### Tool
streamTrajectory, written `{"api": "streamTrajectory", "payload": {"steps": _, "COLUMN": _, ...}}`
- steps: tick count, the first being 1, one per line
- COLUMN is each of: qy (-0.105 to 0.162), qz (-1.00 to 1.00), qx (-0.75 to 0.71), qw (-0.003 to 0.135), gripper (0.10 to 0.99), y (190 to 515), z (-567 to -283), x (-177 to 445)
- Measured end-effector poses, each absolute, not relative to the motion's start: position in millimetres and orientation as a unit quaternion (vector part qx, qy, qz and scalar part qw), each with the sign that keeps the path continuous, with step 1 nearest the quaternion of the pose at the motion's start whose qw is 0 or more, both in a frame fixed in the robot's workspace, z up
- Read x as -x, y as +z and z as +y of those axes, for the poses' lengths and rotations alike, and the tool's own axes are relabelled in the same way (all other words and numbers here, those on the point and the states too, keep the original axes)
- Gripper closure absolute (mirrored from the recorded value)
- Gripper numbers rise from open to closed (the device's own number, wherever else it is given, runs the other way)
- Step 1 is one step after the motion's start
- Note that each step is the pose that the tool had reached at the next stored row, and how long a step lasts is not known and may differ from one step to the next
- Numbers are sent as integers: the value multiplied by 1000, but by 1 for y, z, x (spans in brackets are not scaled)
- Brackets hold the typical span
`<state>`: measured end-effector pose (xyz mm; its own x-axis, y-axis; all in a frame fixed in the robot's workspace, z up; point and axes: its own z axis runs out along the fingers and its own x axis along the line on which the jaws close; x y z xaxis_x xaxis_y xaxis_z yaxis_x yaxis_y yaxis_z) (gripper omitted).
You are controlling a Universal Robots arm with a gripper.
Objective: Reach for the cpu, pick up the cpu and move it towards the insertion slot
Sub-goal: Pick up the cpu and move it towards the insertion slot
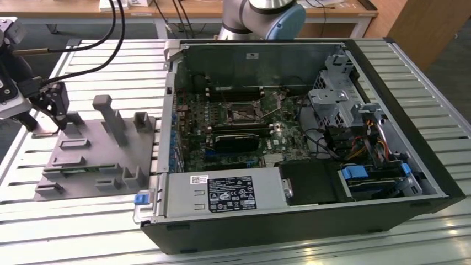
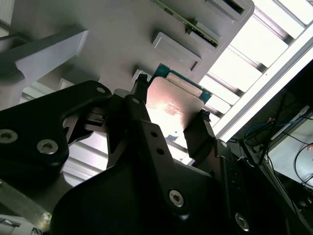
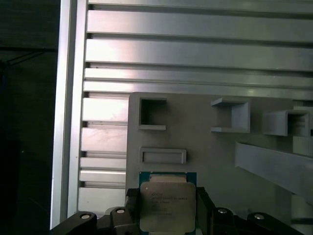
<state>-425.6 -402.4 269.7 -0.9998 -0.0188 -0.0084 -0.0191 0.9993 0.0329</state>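
1. Grey plastic fixture plate (image 1: 96, 155) lies flat on the slatted aluminium table (image 1: 88, 226), just beside the open computer case (image 1: 294, 226) and on the exterior view's left of it.
2. Gripper (image 1: 55, 118) hangs over the plate's corner at the exterior view's far left, close above the plate surface.
3. Claw state: the two black fingers (image 2: 200, 129) are drawn in to the chip's width and stand against opposite edges of the cpu (image 3: 167, 208). The chip sits between them with no visible gap on either side in both wrist views.
4. The cpu shows its silvery metal top and a thin green rim. It is held raised above the plate, just beside a low rectangular block (image 3: 162, 155) of the fixture.
5. The chip no longer rests on the plate but is raised clear of it.
6. The insertion slot (image 1: 239, 113), a small square dark socket with a metal frame, is set in the green motherboard (image 1: 193, 132) inside the case. It is well apart from the gripper and the chip.
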Motion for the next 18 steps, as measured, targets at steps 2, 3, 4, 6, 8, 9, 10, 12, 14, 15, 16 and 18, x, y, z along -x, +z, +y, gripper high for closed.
{"api": "streamTrajectory", "payload": {"steps": 2, "qy": 16, "qz": 1000, "qx": 9, "qw": 4, "gripper": 541, "y": 271, "z": -402, "x": 426}}
{"api": "streamTrajectory", "payload": {"steps": 3, "qy": 16, "qz": 1000, "qx": 9, "qw": 4, "gripper": 541, "y": 271, "z": -402, "x": 426}}
{"api": "streamTrajectory", "payload": {"steps": 4, "qy": 16, "qz": 1000, "qx": 9, "qw": 4, "gripper": 541, "y": 271, "z": -402, "x": 426}}
{"api": "streamTrajectory", "payload": {"steps": 6, "qy": 16, "qz": 1000, "qx": 9, "qw": 4, "gripper": 541, "y": 272, "z": -402, "x": 426}}
{"api": "streamTrajectory", "payload": {"steps": 8, "qy": 16, "qz": 1000, "qx": 9, "qw": 4, "gripper": 541, "y": 273, "z": -402, "x": 426}}
{"api": "streamTrajectory", "payload": {"steps": 9, "qy": 16, "qz": 1000, "qx": 9, "qw": 4, "gripper": 541, "y": 274, "z": -402, "x": 426}}
{"api": "streamTrajectory", "payload": {"steps": 10, "qy": 16, "qz": 1000, "qx": 9, "qw": 4, "gripper": 541, "y": 274, "z": -402, "x": 426}}
{"api": "streamTrajectory", "payload": {"steps": 12, "qy": 16, "qz": 1000, "qx": 9, "qw": 4, "gripper": 541, "y": 275, "z": -402, "x": 426}}
{"api": "streamTrajectory", "payload": {"steps": 14, "qy": 16, "qz": 1000, "qx": 9, "qw": 4, "gripper": 541, "y": 276, "z": -402, "x": 426}}
{"api": "streamTrajectory", "payload": {"steps": 15, "qy": 16, "qz": 1000, "qx": 9, "qw": 4, "gripper": 541, "y": 277, "z": -402, "x": 426}}
{"api": "streamTrajectory", "payload": {"steps": 16, "qy": 16, "qz": 1000, "qx": 9, "qw": 4, "gripper": 541, "y": 278, "z": -402, "x": 426}}
{"api": "streamTrajectory", "payload": {"steps": 18, "qy": 16, "qz": 1000, "qx": 9, "qw": 4, "gripper": 541, "y": 279, "z": -402, "x": 426}}
